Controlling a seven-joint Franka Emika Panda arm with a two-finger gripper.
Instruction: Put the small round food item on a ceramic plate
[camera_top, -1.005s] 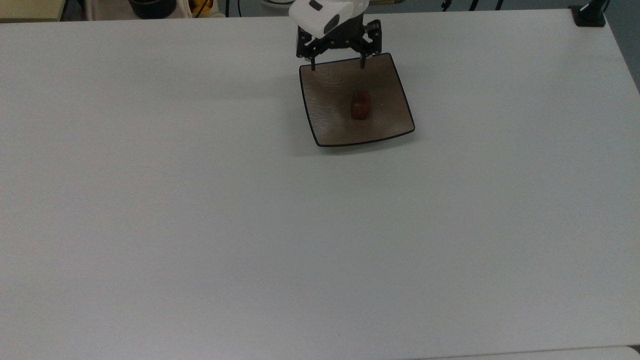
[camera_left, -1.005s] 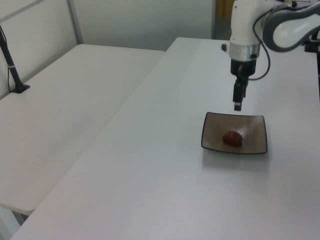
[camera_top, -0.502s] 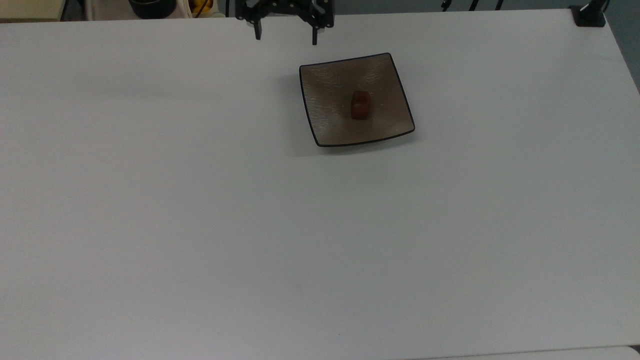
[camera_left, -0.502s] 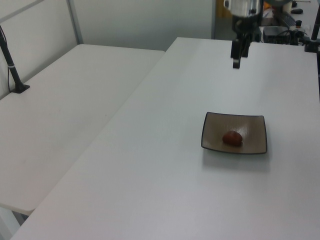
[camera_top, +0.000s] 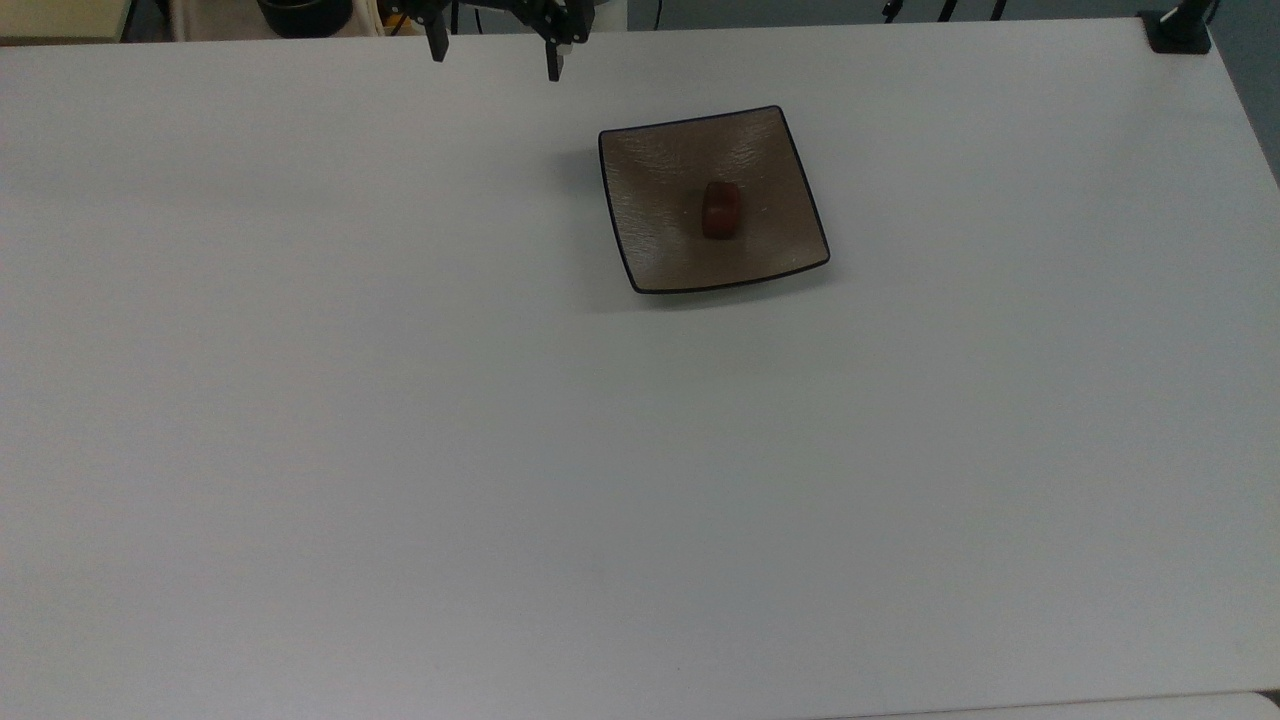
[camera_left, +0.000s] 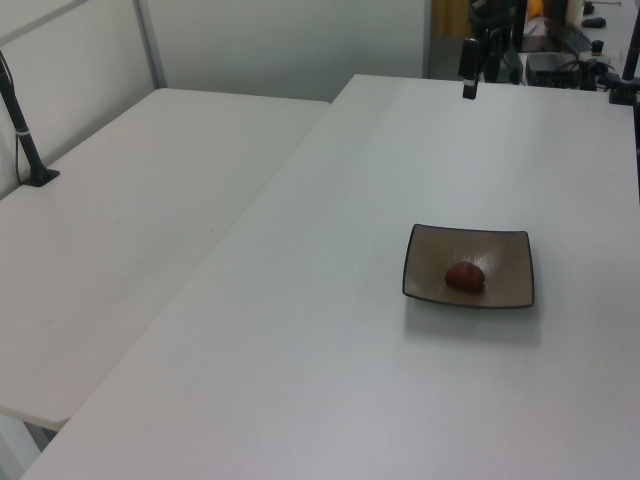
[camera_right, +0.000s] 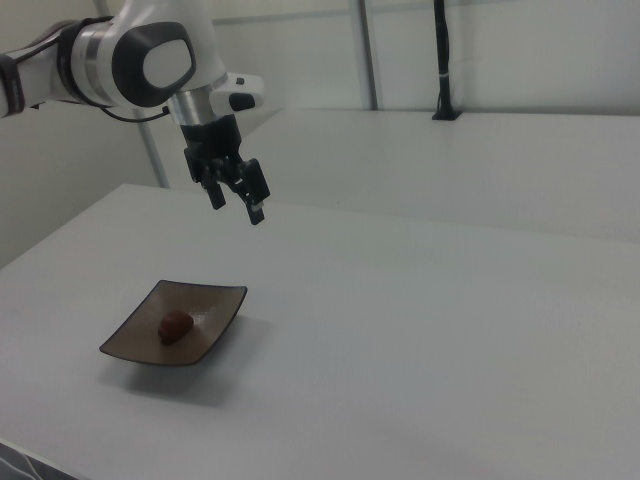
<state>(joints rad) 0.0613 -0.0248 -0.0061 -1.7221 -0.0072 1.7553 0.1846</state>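
Food item (camera_top: 721, 209): lay near the middle of the plate (camera_top: 650, 170), apart from the rim all round. Gripper (camera_top: 495, 55): hung high over the table's (camera_top: 400, 450) far edge in the top view, well apart from the plate, fingers spread wide with nothing between them. Seen in the right view as raised above and beyond the plate (camera_right: 215, 300), empty (camera_right: 235, 200). Placement judged done; step in hand judged a retreat. Best carried out by going up and away, never low across the plate, so as not to clip an upturned corner or nudge the chunk. Fingers best left spread. Chunk, being rounded, judged liable to roll if the plate were knocked.
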